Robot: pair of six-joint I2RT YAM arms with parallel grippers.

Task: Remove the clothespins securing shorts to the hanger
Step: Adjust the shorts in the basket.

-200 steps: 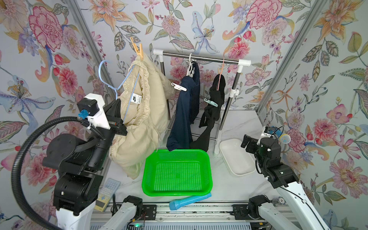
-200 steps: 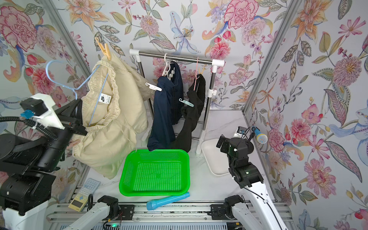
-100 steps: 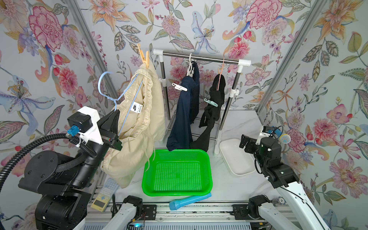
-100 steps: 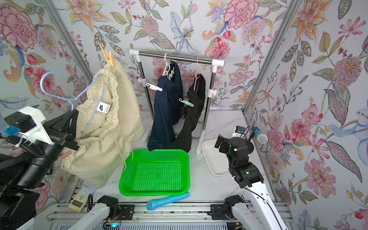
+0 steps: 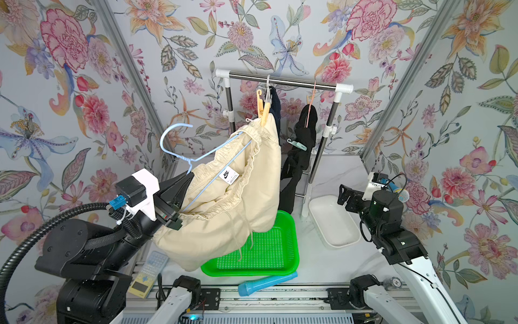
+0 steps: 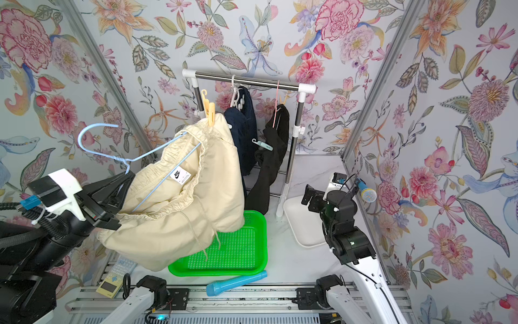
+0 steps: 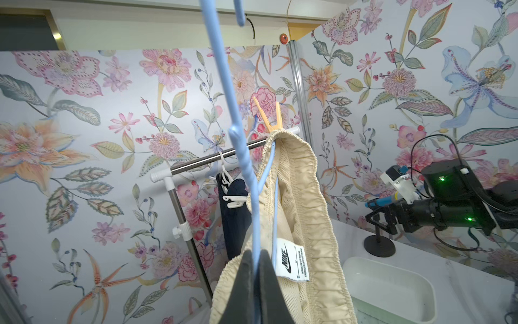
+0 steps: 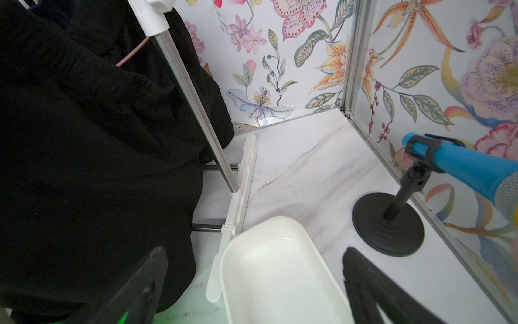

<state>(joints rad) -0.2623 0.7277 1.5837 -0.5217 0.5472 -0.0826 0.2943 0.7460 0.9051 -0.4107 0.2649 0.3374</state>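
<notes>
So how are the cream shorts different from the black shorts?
The cream shorts hang on a blue hanger held in the left gripper, off the rail; the black shorts hang from the rail. The cream shorts have a yellow peg on top; the black shorts have a teal clip. Both are on hangers.

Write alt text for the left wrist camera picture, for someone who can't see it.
The left gripper is shut on a pale blue hanger carrying cream shorts, pinned at the hanger's far end by a tan clothespin. Behind, navy shorts with a white clip hang on a rack, and the right arm sits near a white tray.
</notes>
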